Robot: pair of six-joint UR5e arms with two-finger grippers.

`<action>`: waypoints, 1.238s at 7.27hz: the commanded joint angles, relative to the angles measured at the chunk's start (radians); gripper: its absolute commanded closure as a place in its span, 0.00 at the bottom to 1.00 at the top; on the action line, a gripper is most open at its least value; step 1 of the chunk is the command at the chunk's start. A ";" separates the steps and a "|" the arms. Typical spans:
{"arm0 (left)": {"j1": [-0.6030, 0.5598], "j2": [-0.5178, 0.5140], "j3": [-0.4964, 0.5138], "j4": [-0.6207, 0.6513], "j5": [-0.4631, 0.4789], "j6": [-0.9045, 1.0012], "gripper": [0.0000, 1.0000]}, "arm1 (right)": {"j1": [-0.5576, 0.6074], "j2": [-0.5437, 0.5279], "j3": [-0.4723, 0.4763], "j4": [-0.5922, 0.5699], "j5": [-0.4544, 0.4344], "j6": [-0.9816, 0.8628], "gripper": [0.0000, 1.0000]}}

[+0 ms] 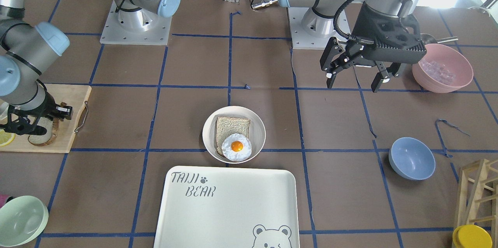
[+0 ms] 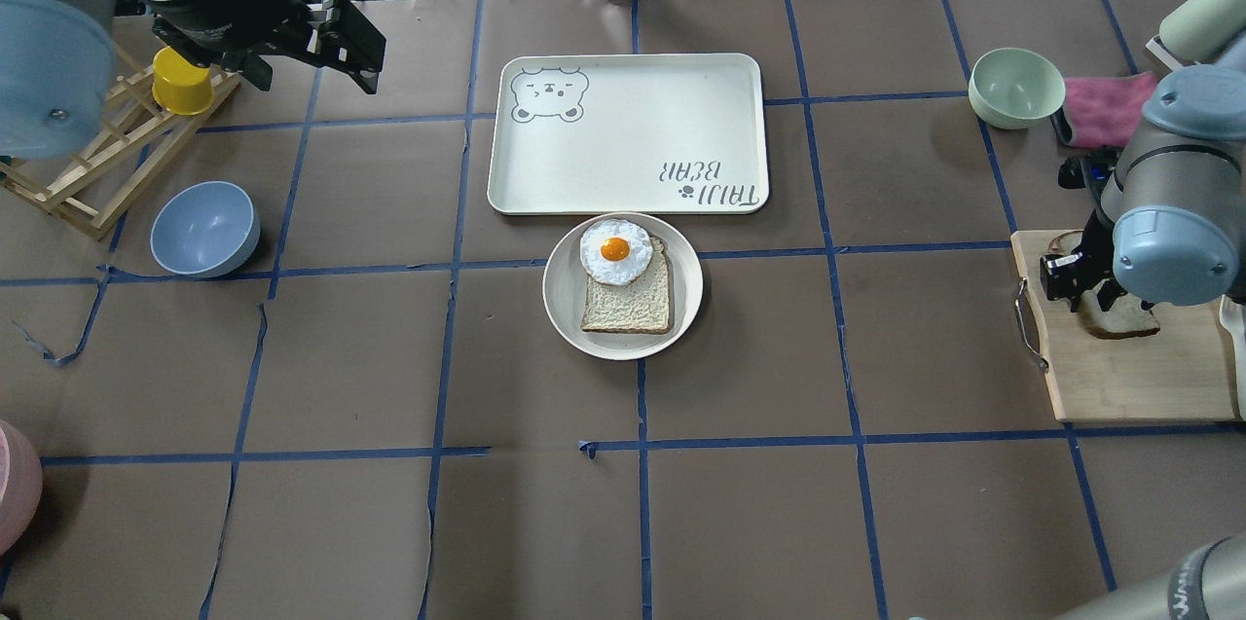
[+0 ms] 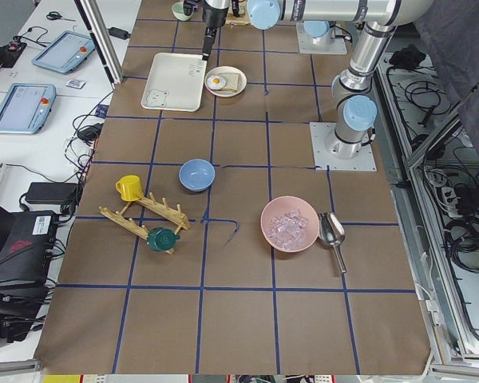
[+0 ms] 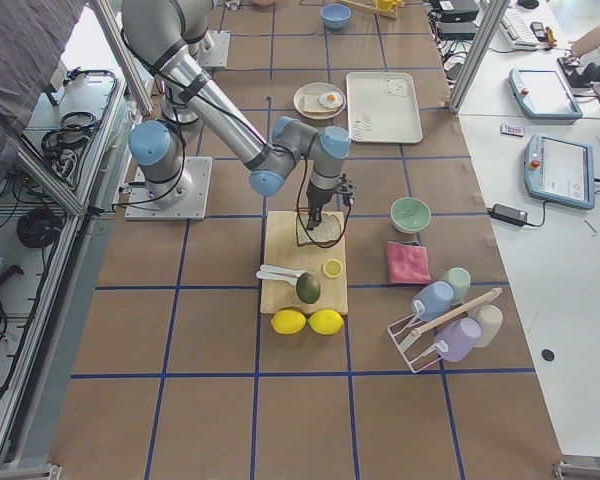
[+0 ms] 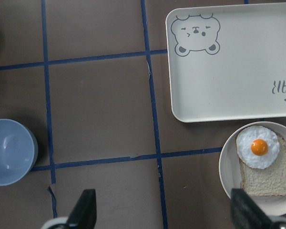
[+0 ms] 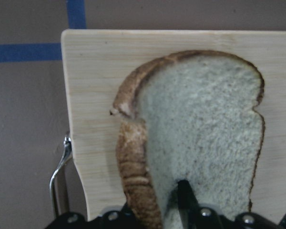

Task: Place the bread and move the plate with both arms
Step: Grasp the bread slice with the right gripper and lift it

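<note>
The bread [image 6: 205, 138], a thick pale slice with a dark crust, is at the wooden cutting board [image 1: 66, 123] at the table's right end. My right gripper [image 1: 39, 123] is down on it and closing on its crust edge, with one finger [image 6: 183, 195] on the pale face. I cannot tell whether the slice is lifted off the board. The cream plate [image 1: 208, 131] sits mid-table holding a thin tan toast slice [image 1: 232, 125] and a fried egg [image 1: 236, 146]. My left gripper [image 1: 356, 80] is open and empty, high above the table's left side, far from the plate [image 5: 226, 167].
The bear tray [image 1: 233, 209] lies just beyond the plate. A blue bowl [image 1: 411, 158], a pink bowl of ice [image 1: 443, 68] and a wooden rack with a yellow cup [image 2: 183, 80] are on the left side. A green bowl [image 2: 1017, 87] and pink cloth [image 2: 1100, 104] are near the cutting board.
</note>
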 commanded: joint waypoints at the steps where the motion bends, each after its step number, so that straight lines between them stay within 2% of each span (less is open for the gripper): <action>1: 0.000 -0.001 0.000 0.000 0.000 0.000 0.00 | 0.001 -0.022 -0.006 0.009 -0.022 0.003 1.00; 3: 0.000 0.000 0.000 0.000 0.001 0.000 0.00 | 0.010 -0.068 -0.006 0.023 -0.032 0.018 1.00; 5: 0.000 0.000 0.000 0.000 0.000 0.000 0.00 | 0.051 -0.149 -0.021 0.092 -0.060 0.100 1.00; 6: 0.000 -0.001 0.000 0.000 -0.002 0.000 0.00 | 0.120 -0.178 -0.076 0.150 -0.092 0.137 1.00; 8: 0.000 0.000 0.000 0.000 0.000 0.000 0.00 | 0.245 -0.174 -0.242 0.421 -0.094 0.325 1.00; 9: 0.000 0.003 0.000 -0.002 0.006 -0.002 0.00 | 0.346 -0.163 -0.285 0.442 -0.088 0.426 1.00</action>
